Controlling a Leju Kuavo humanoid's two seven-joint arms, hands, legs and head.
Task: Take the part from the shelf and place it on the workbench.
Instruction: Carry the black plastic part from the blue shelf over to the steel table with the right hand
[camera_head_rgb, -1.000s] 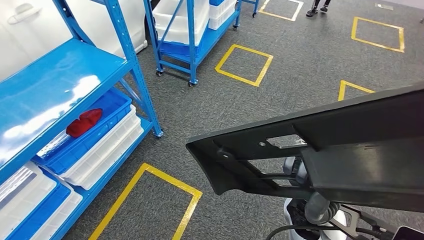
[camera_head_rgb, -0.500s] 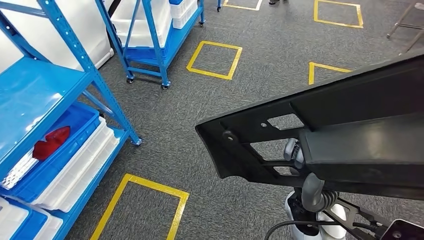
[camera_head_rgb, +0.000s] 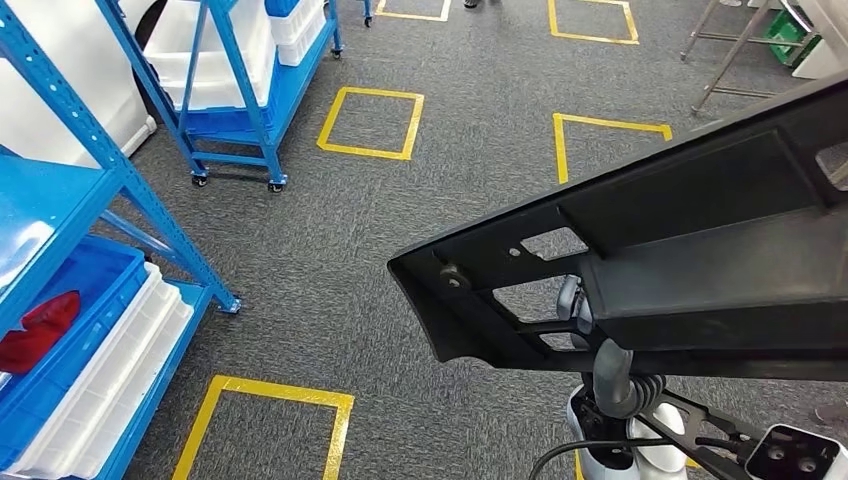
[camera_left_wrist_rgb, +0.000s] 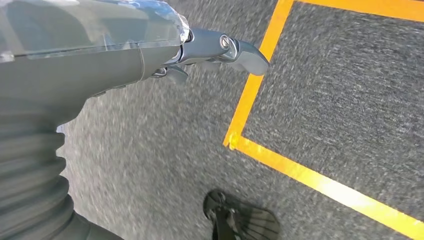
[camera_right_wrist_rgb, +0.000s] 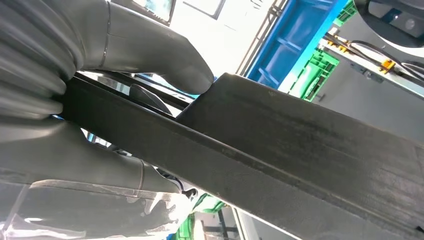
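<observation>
While the long black part (camera_head_rgb: 650, 270) was carried above the grey carpet (camera_head_rgb: 420, 230), it was held by the right hand (camera_right_wrist_rgb: 100, 100).

The right hand's thumb and fingers (camera_right_wrist_rgb: 165, 60) were seen clamped on either side of the part's edge. The left hand (camera_left_wrist_rgb: 150, 55) hung over the carpet beside yellow floor tape (camera_left_wrist_rgb: 300, 170), its fingers loosely apart, nothing held. A blue shelf (camera_head_rgb: 100, 200) with white bins (camera_head_rgb: 110, 380) stood at the left.

Bright, even light (wrist blur)
</observation>
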